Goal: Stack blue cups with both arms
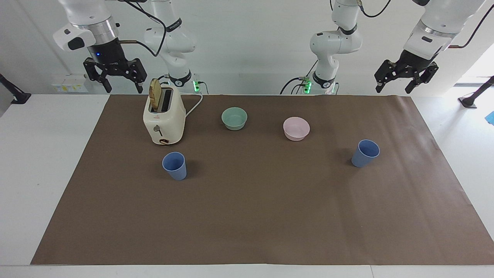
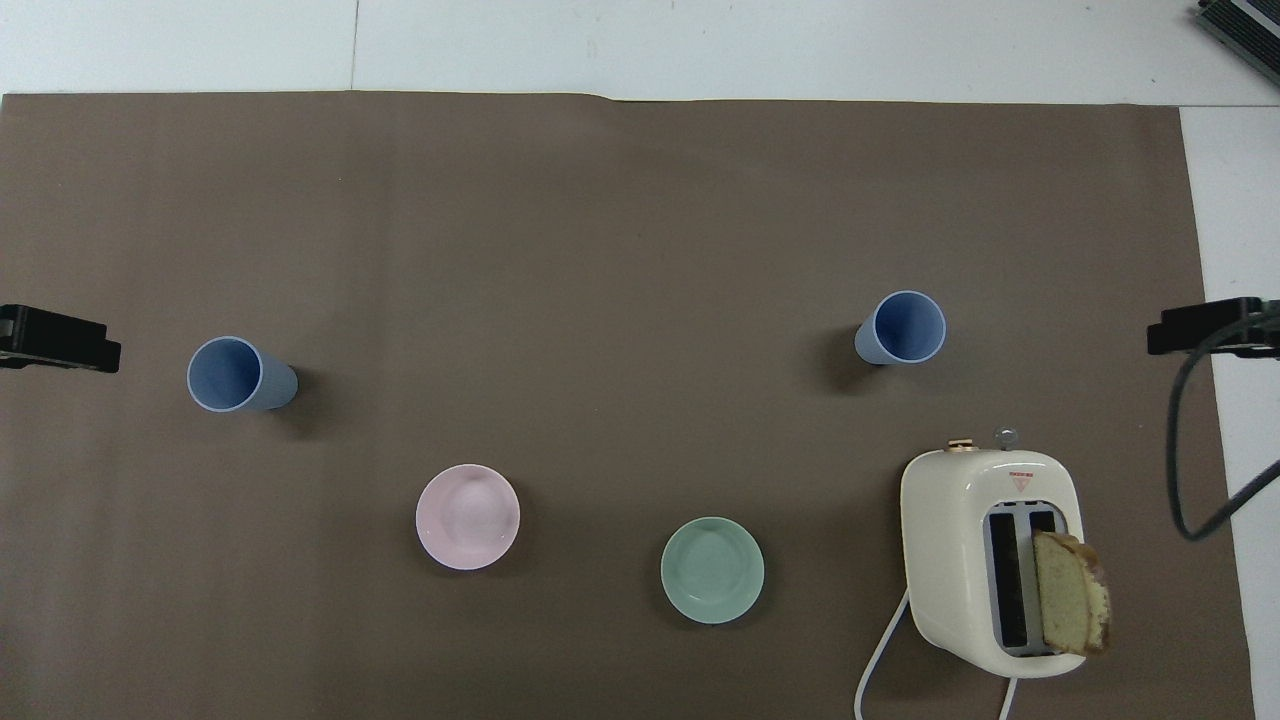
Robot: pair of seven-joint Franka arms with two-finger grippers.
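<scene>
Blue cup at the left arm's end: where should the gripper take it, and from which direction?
Probably by the rim wall, from straight above. The blue cup stands upright, mouth open, nothing close around it, so one finger could go inside and one outside. The left gripper hangs open, up in the air.

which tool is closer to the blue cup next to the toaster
Right. The right tool hangs open over the table's edge at the cream toaster's end, the same end as that blue plastic cup. The left tool hangs open over the table's other end.

- Cream plastic toaster [image 1: 164,120]: toward the right arm's end of the table.
- One matte-blue plastic tumbler [image 1: 174,165]: farther from the robots than the toaster, near it.
- Other matte-blue plastic tumbler [image 1: 365,153]: well apart from the toaster, toward the left arm's end.
- Mint-green round bowl [image 1: 234,118]: beside the toaster.
</scene>
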